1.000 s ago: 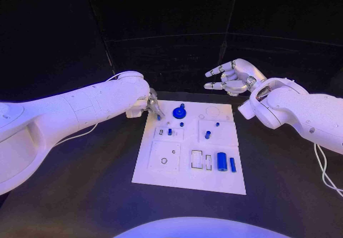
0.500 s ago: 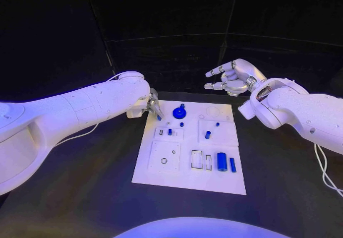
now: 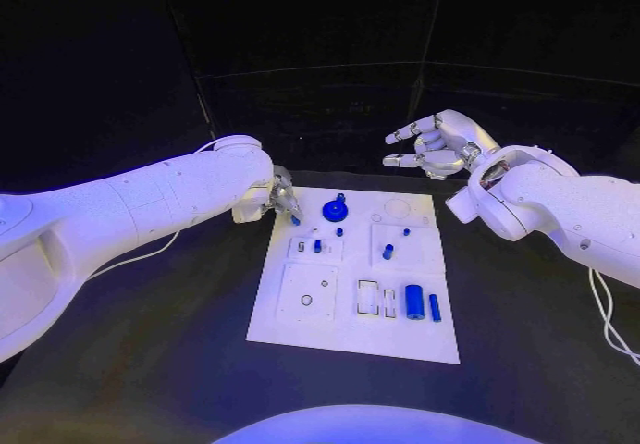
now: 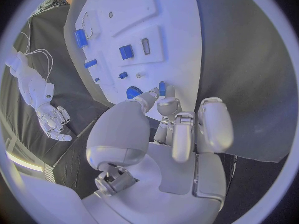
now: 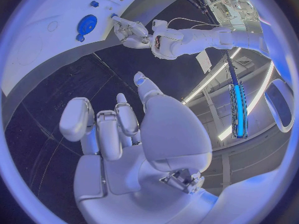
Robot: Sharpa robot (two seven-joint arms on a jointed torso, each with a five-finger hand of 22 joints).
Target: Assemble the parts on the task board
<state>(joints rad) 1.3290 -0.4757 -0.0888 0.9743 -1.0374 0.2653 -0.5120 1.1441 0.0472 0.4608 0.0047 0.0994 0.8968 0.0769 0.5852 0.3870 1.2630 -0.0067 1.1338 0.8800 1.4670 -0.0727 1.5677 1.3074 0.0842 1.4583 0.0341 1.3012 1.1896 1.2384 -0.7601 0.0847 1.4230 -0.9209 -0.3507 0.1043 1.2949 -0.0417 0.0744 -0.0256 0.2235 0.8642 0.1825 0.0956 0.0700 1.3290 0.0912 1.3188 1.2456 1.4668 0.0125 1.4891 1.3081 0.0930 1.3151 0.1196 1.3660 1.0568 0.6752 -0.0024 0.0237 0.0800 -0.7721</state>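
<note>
Our left robot hand [image 4: 168, 119] pinches a small blue peg [image 4: 162, 88] at its fingertips, just over the far left corner of the task board [image 3: 310, 328]. We judge we are carrying this part to its seat. Next we must line it up with a hole nearby and lower it straight. Our right robot hand [image 3: 429, 146] hangs spread and holding nothing beyond the board's far edge, above the surface [image 3: 160, 370].
</note>
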